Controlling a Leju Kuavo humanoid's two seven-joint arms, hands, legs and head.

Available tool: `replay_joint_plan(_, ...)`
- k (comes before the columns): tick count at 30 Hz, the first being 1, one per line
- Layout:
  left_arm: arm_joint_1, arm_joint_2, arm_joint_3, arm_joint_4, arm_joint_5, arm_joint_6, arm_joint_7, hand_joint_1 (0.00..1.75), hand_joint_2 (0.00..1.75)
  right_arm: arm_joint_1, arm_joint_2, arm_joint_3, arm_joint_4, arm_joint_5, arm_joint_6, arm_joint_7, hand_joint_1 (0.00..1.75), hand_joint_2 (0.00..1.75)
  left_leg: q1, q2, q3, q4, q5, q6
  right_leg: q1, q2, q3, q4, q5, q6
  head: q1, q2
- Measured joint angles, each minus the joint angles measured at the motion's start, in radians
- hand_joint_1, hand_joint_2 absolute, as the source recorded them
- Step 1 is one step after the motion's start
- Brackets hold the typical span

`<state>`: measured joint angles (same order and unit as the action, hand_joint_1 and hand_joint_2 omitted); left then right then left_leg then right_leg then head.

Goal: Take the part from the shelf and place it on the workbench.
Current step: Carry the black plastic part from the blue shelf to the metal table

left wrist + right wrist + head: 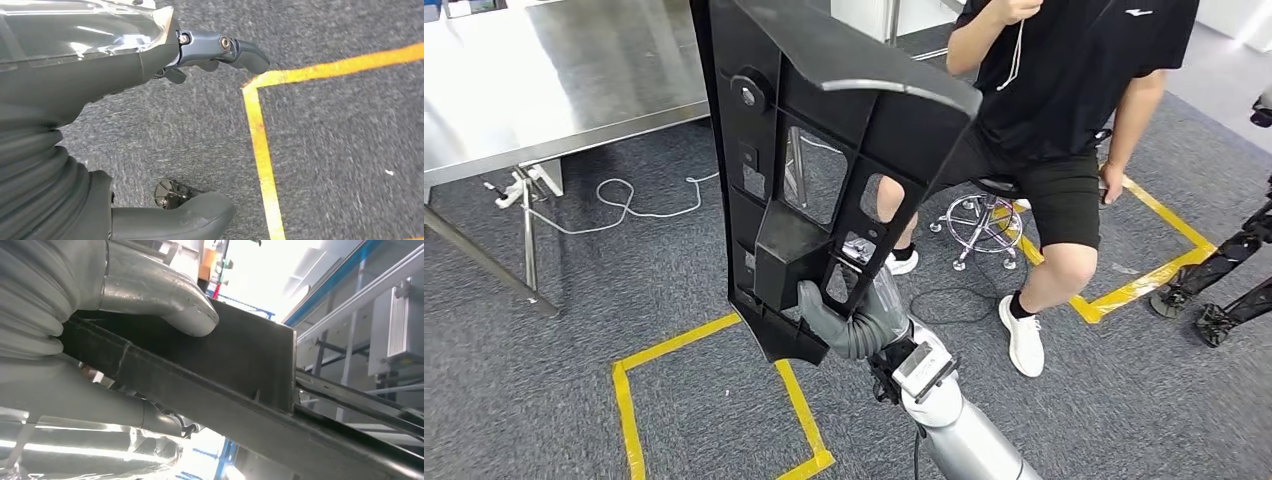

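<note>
The part (819, 150) is a long black plastic panel with cut-outs and a box-shaped boss, held upright in mid-air in the head view. My right hand (849, 315) grips it low down, thumb pressed on the boss. In the right wrist view my right hand (105, 315) clamps the part (240, 385), thumb on one face and fingers under it. My left hand (150, 110) hangs over the grey carpet with its fingers apart and nothing in them. The steel workbench (544, 80) stands at the far left, bare.
A person (1064, 110) in black sits on a wheeled stool (979, 225) close behind the part on the right. Yellow tape (714, 400) marks squares on the carpet. A white cable (624, 200) lies by the workbench leg. Dark tripod legs (1224, 270) stand at far right.
</note>
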<state>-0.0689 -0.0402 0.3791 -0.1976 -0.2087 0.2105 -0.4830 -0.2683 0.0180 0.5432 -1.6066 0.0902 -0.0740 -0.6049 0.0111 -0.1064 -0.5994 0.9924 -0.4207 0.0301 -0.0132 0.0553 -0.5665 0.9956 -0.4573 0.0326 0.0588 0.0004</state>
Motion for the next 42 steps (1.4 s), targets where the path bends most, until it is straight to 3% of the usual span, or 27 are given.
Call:
replay_joint_plan(2, 0.002, 0.002, 0.0, 0.0, 0.0, 0.002, 0.0, 0.0, 1.75, -0.001, 0.002, 0.0, 0.002, 0.0, 0.0, 0.0, 1.75, 1.75, 0.002, -0.012, -0.007, 0.0, 0.002, -0.013, -0.001, -0.015, 0.001, -0.001, 0.004, -0.013, 0.0, 0.0)
replay_joint_plan(4, 0.003, 0.002, 0.0, 0.0, 0.0, 0.005, 0.0, 0.0, 1.75, -0.004, 0.007, 0.0, 0.003, 0.0, 0.0, 0.0, 1.75, 1.75, 0.003, 0.013, -0.019, 0.023, -0.015, -0.023, -0.006, -0.033, 0.005, -0.006, 0.006, -0.029, -0.002, 0.0)
replay_joint_plan(5, 0.002, 0.003, 0.0, 0.0, 0.0, 0.007, 0.0, 0.0, 1.75, -0.005, 0.009, 0.0, 0.003, 0.0, 0.0, -0.001, 1.75, 1.75, 0.003, 0.039, -0.038, 0.064, -0.039, -0.027, -0.008, -0.043, 0.007, -0.008, 0.006, -0.038, -0.004, 0.0)
replay_joint_plan(7, 0.0, 0.003, 0.0, 0.0, 0.0, 0.008, 0.001, 0.0, 1.75, -0.005, 0.012, 0.0, 0.006, 0.0, 0.001, -0.001, 1.75, 1.75, 0.004, 0.085, -0.104, 0.196, -0.103, -0.035, -0.003, -0.067, 0.009, -0.009, 0.003, -0.049, -0.006, 0.0)
replay_joint_plan(8, 0.0, 0.004, 0.0, 0.0, 0.0, 0.008, 0.001, 0.0, 1.75, -0.004, 0.012, 0.0, 0.008, 0.0, 0.001, -0.001, 1.75, 1.75, 0.007, 0.094, -0.137, 0.26, -0.127, -0.038, -0.001, -0.079, 0.01, -0.009, 0.001, -0.051, -0.006, 0.0)
replay_joint_plan(9, 0.001, 0.004, 0.0, 0.0, 0.0, 0.008, 0.003, 0.0, 1.75, -0.004, 0.012, 0.0, 0.011, 0.0, 0.002, 0.0, 1.75, 1.75, 0.008, 0.097, -0.155, 0.292, -0.132, -0.04, 0.001, -0.09, 0.01, -0.008, 0.0, -0.052, -0.006, 0.0)
replay_joint_plan(10, 0.002, 0.004, 0.001, 0.0, 0.0, 0.008, 0.004, 0.0, 1.75, -0.004, 0.012, 0.001, 0.014, -0.001, 0.003, 0.0, 1.75, 1.75, 0.009, 0.1, -0.151, 0.283, -0.118, -0.041, 0.003, -0.101, 0.011, -0.008, -0.001, -0.053, -0.006, 0.0)
replay_joint_plan(11, 0.003, 0.005, 0.001, 0.0, 0.0, 0.008, 0.005, 0.0, 1.75, -0.005, 0.013, 0.002, 0.017, -0.002, 0.003, 0.0, 1.75, 1.75, 0.009, 0.108, -0.125, 0.232, -0.087, -0.04, 0.003, -0.112, 0.012, -0.008, -0.003, -0.052, -0.006, 0.0)
replay_joint_plan(13, 0.003, 0.007, 0.002, 0.0, 0.0, 0.009, 0.005, 0.0, 1.75, -0.007, 0.015, 0.004, 0.021, -0.003, 0.004, 0.0, 1.75, 1.75, 0.006, 0.143, -0.046, 0.088, -0.027, -0.033, 0.009, -0.131, 0.018, -0.008, -0.007, -0.048, -0.006, 0.0)
replay_joint_plan(15, 0.002, 0.008, 0.003, 0.0, 0.0, 0.009, 0.004, 0.0, 1.75, -0.011, 0.017, 0.005, 0.022, -0.004, 0.005, 0.0, 1.75, 1.75, 0.001, 0.164, -0.006, 0.014, -0.009, -0.024, 0.016, -0.145, 0.022, -0.008, -0.013, -0.039, -0.005, 0.0)
replay_joint_plan(17, 0.004, 0.009, 0.003, 0.0, 0.0, 0.01, 0.003, 0.0, 1.75, -0.015, 0.02, 0.008, 0.024, -0.004, 0.005, 0.0, 1.75, 1.75, -0.003, 0.147, -0.008, 0.008, -0.01, -0.013, 0.02, -0.161, 0.027, -0.01, -0.017, -0.029, -0.004, 0.0)
replay_joint_plan(19, 0.008, 0.008, 0.004, 0.0, 0.0, 0.011, 0.002, 0.0, 1.75, -0.016, 0.023, 0.01, 0.024, -0.004, 0.005, -0.001, 1.75, 1.75, 0.001, 0.128, -0.002, -0.001, -0.004, 0.0, 0.019, -0.146, 0.022, 0.007, -0.031, -0.02, -0.003, 0.0)
replay_joint_plan(20, 0.01, 0.008, 0.004, 0.0, 0.0, 0.012, 0.002, 0.0, 1.75, -0.016, 0.024, 0.011, 0.024, -0.003, 0.005, -0.001, 1.75, 1.75, 0.004, 0.118, 0.002, -0.006, 0.0, 0.005, 0.018, -0.122, 0.007, 0.041, -0.05, -0.019, -0.003, 0.0)
replay_joint_plan(22, 0.009, 0.007, 0.004, 0.0, 0.0, 0.015, 0.002, 0.0, 1.75, -0.014, 0.022, 0.013, 0.026, -0.003, 0.005, -0.001, 1.75, 1.75, 0.006, 0.097, 0.003, -0.009, 0.003, 0.011, 0.011, -0.074, -0.055, 0.171, -0.107, -0.024, -0.002, 0.0)
replay_joint_plan(24, 0.011, 0.007, 0.004, 0.0, -0.001, 0.017, 0.002, 0.0, 1.75, -0.011, 0.017, 0.014, 0.03, -0.004, 0.005, 0.0, 1.75, 1.75, 0.006, 0.071, 0.002, -0.008, 0.003, 0.012, 0.007, -0.061, -0.116, 0.286, -0.143, -0.02, -0.002, 0.0)
replay_joint_plan(25, 0.012, 0.007, 0.004, 0.0, -0.001, 0.017, 0.002, 0.0, 1.75, -0.01, 0.016, 0.015, 0.031, -0.004, 0.005, 0.0, 1.75, 1.75, 0.007, 0.057, 0.003, -0.008, 0.003, 0.012, 0.006, -0.06, -0.122, 0.29, -0.136, -0.012, -0.002, 0.0)
replay_joint_plan(26, 0.013, 0.006, 0.004, 0.0, -0.001, 0.017, 0.002, 0.0, 1.75, -0.009, 0.015, 0.015, 0.032, -0.004, 0.005, 0.0, 1.75, 1.75, 0.007, 0.043, 0.004, -0.007, 0.003, 0.011, 0.003, -0.057, -0.106, 0.249, -0.112, -0.002, -0.002, 0.0)
replay_joint_plan(28, 0.014, 0.005, 0.004, 0.0, -0.002, 0.017, 0.002, 0.0, 1.75, -0.01, 0.014, 0.016, 0.033, -0.004, 0.005, 0.0, 1.75, 1.75, 0.009, 0.016, 0.005, -0.005, 0.0, 0.006, -0.006, -0.029, -0.041, 0.101, -0.046, 0.015, -0.002, 0.0)
replay_joint_plan(30, 0.015, 0.005, 0.004, 0.0, -0.002, 0.018, 0.002, 0.0, 1.75, -0.01, 0.013, 0.018, 0.034, -0.003, 0.005, -0.001, 1.75, 1.75, 0.007, -0.004, 0.0, -0.001, -0.001, -0.006, -0.01, 0.002, -0.001, 0.012, -0.011, 0.012, -0.002, 0.0)
replay_joint_plan(32, 0.017, 0.005, 0.005, 0.0, -0.002, 0.02, 0.002, 0.0, 1.75, -0.01, 0.014, 0.019, 0.035, -0.003, 0.004, -0.001, 1.75, 1.75, 0.007, -0.018, -0.009, -0.001, 0.001, -0.018, -0.007, -0.001, 0.001, 0.005, -0.007, -0.003, -0.003, 0.0)
replay_joint_plan(33, 0.019, 0.005, 0.005, 0.0, -0.002, 0.02, 0.002, 0.0, 1.75, -0.011, 0.014, 0.019, 0.035, -0.004, 0.004, -0.001, 1.75, 1.75, 0.009, -0.018, -0.012, 0.0, 0.0, -0.024, -0.009, -0.011, 0.002, 0.005, -0.006, -0.01, -0.003, 0.0)
replay_joint_plan(35, 0.02, 0.005, 0.005, 0.0, -0.003, 0.02, 0.001, 0.0, 1.75, -0.013, 0.017, 0.019, 0.035, -0.004, 0.004, -0.001, 1.75, 1.75, 0.009, 0.021, -0.03, 0.039, -0.024, -0.033, -0.013, -0.028, 0.006, 0.001, -0.005, -0.027, -0.006, 0.0)
replay_joint_plan(37, 0.018, 0.007, 0.005, 0.0, -0.006, 0.019, -0.001, 0.0, 1.75, -0.013, 0.017, 0.019, 0.036, -0.005, 0.004, -0.001, 1.75, 1.75, 0.008, 0.076, -0.087, 0.157, -0.085, -0.039, -0.009, -0.047, 0.01, -0.001, -0.008, -0.041, -0.009, 0.0)
replay_joint_plan(39, 0.017, 0.008, 0.005, 0.0, -0.008, 0.02, -0.002, 0.0, 1.75, -0.009, 0.016, 0.019, 0.036, -0.008, 0.004, -0.001, 1.75, 1.75, 0.01, 0.096, -0.148, 0.278, -0.131, -0.043, -0.002, -0.064, 0.011, -0.001, -0.011, -0.048, -0.009, 0.0)
replay_joint_plan(40, 0.018, 0.008, 0.005, 0.0, -0.008, 0.022, -0.002, 0.0, 1.75, -0.006, 0.016, 0.019, 0.036, -0.009, 0.004, -0.001, 1.75, 1.75, 0.01, 0.099, -0.157, 0.295, -0.129, -0.043, 0.0, -0.071, 0.012, 0.0, -0.012, -0.049, -0.009, 0.0)
replay_joint_plan(41, 0.018, 0.008, 0.006, 0.0, -0.008, 0.026, -0.002, 0.0, 1.75, -0.005, 0.016, 0.019, 0.036, -0.009, 0.004, -0.002, 1.75, 1.75, 0.01, 0.1, -0.144, 0.269, -0.108, -0.041, 0.002, -0.076, 0.013, 0.0, -0.013, -0.05, -0.009, 0.0)
replay_joint_plan(42, 0.019, 0.009, 0.008, 0.0, -0.008, 0.03, -0.002, 0.0, 1.75, -0.004, 0.018, 0.019, 0.036, -0.009, 0.004, -0.002, 1.75, 1.75, 0.01, 0.102, -0.111, 0.209, -0.076, -0.037, 0.003, -0.079, 0.014, 0.0, -0.014, -0.05, -0.009, 0.0)
